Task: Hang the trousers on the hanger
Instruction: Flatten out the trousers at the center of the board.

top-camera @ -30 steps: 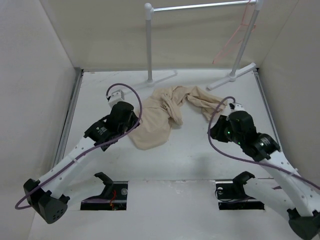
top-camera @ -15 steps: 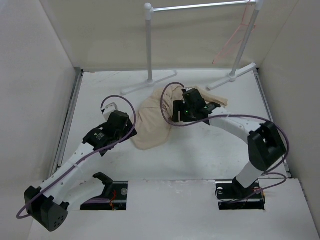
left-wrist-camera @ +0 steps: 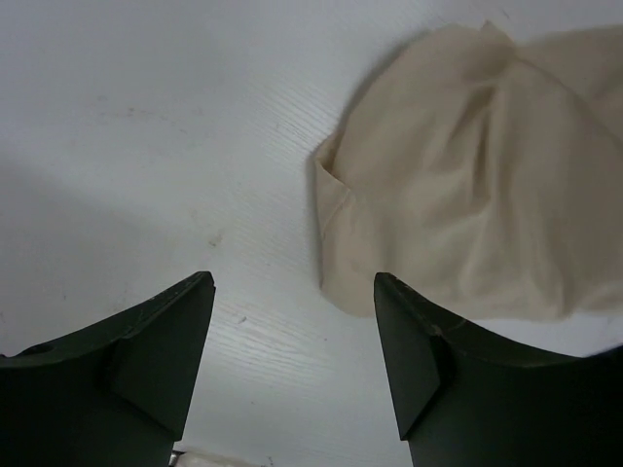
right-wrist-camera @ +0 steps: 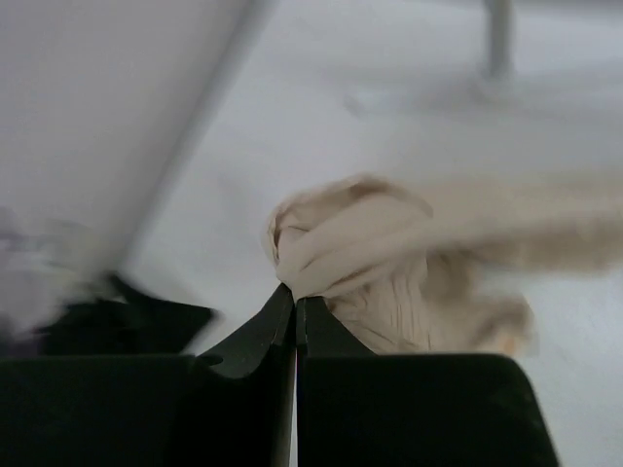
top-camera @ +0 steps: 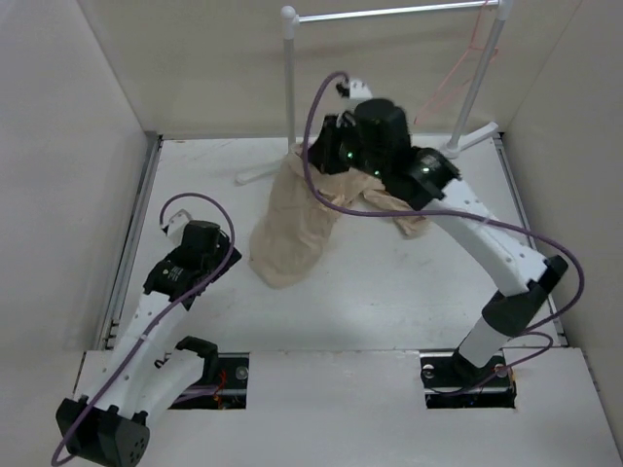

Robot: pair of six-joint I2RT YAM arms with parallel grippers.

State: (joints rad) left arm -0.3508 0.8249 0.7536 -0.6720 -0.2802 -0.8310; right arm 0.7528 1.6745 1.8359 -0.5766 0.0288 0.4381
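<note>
At the lower left of the overhead view, the left pincer [left-wrist-camera: 292, 280] sits low over the white surface [top-camera: 389, 292] with its fingers spread and nothing between them. In its wrist view only bare surface lies in the gap. The rounded lower end of the trousers [top-camera: 292, 229] lies flat a little ahead, in the upper right of that frame, apart from both fingers.

The trousers run from the middle of the overhead view up toward its top centre. Their lower end rests on the surface, and the cloth rises from there as one broad, creased fold. A second part trails to the right and lies bunched under the right arm.

The right pincer [right-wrist-camera: 294, 294] is pressed together on a knot of the cloth at the top of that fold. Its wrist view is blurred (though the closed tips and the gathered fabric above them are plain enough). In the overhead view it holds the cloth raised, near the left post of the white rack [top-camera: 290, 88].

The pink hanger [top-camera: 454, 70] hangs from the right end of the rack's rail, in the upper right of the frame, apart from the trousers and both pincers.
</note>
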